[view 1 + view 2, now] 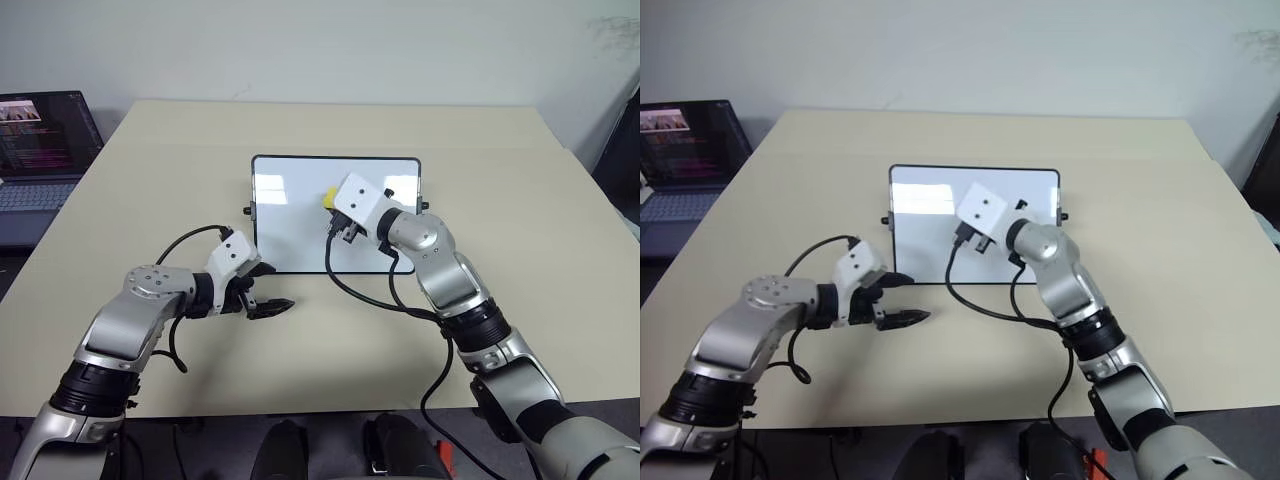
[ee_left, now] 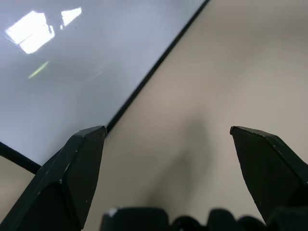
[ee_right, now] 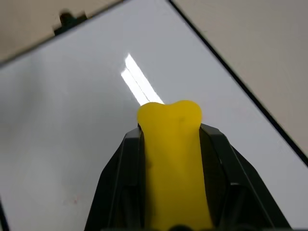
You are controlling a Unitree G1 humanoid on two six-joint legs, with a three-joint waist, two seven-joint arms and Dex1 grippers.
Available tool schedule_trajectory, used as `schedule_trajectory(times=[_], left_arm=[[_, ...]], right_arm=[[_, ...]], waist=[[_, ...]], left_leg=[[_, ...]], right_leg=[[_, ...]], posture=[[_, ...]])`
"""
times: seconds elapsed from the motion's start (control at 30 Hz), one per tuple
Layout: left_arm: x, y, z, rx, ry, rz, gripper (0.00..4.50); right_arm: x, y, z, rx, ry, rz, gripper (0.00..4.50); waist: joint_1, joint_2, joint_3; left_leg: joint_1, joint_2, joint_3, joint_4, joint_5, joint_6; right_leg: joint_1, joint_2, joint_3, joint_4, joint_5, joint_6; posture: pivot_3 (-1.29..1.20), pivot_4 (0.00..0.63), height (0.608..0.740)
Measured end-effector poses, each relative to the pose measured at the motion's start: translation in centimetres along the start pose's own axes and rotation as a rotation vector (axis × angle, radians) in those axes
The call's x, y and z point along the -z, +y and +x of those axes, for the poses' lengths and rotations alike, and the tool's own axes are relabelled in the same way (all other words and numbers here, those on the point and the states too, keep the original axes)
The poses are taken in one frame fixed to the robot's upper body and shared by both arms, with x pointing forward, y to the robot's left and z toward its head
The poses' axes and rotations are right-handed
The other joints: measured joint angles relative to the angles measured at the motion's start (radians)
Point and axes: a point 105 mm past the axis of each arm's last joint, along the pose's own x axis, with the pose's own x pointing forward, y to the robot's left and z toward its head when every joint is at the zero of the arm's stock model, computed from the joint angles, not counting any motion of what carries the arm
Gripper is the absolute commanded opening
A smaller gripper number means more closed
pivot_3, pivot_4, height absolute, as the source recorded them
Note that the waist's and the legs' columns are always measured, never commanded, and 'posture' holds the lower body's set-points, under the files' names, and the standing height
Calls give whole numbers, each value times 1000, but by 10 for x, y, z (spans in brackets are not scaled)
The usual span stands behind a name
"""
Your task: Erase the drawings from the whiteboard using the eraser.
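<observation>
2 head cams look down over the table from above, both wrist cams sit close, all sharing the whiteboard.

Left gripper sits low with its two black fingers spread wide apart, nothing between them. Right gripper is reached out further and higher, arm extended, fingers clamped tight (on a small bright yellow eraser block).
</observation>
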Motion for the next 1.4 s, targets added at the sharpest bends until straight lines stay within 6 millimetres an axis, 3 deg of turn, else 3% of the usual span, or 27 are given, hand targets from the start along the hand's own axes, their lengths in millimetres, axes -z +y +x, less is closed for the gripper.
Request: schedule_trajectory(times=[0.17, 0.3, 0.43, 0.63, 0.8, 0.93, 1.1, 1.3, 1.4], left_arm=[[-23, 5, -2, -9, -88, -4, 4500], [-52, 6, 0, 11, -180, 34, 4500], [-67, -1, 4, 66, -232, 78, 4500], [-81, -30, 36, 245, -246, 232, 4500], [-96, -53, 68, 362, -272, 387, 4500], [-105, -60, 85, 394, -296, 472, 4500], [-107, -66, 99, 415, -327, 472, 4500], [-109, -66, 103, 421, -331, 456, 4500], [-109, -65, 104, 418, -330, 455, 4500]], right_arm=[[2, 7, -30, -40, 0, 146, 1194], [8, 14, -66, -27, 24, 245, 1194], [31, 22, -101, 48, 119, 363, 1194], [85, 23, -152, 248, 327, 494, 1194], [109, 8, -157, 381, 369, 585, 1194], [129, -8, -158, 467, 390, 646, 1194], [144, -21, -156, 531, 388, 698, 1194], [148, -29, -147, 542, 362, 708, 1194], [152, -30, -145, 538, 362, 719, 2208]], waist=[[4, 0, 0], [6, 0, 0], [3, 0, 0], [4, 0, 0], [-3, 0, 0], [-1, 0, 0], [-2, 0, 0], [-1, 0, 0], [-1, 0, 0]], left_leg=[[-1, -1, 0, 1, 0, 0], [0, -1, -1, 1, 0, 0], [0, -1, 0, 1, 0, 0], [1, -2, 1, 2, 0, 0], [2, -8, 1, 2, 0, 0], [1, -8, 1, 2, 0, 0], [1, -9, 0, 2, 0, 0], [1, -9, 0, 2, 0, 0], [1, -10, 0, 2, 0, 0]], right_leg=[[0, 0, 0, 0, 0, 0], [1, 0, -1, 0, -1, 1], [1, 0, 0, 0, -1, 1], [1, 5, 1, 1, -2, 3], [2, 6, 3, 1, -3, 5], [1, 7, 4, 1, -2, 4], [1, 6, 4, 0, -1, 2], [1, 6, 3, 1, -1, 3], [1, 6, 4, 0, -1, 3]], posture=[[0, 150, 740], [0, 150, 740], [0, 150, 740], [0, 150, 740], [0, 150, 740], [0, 150, 740], [0, 150, 740], [0, 150, 740], [0, 150, 740]])
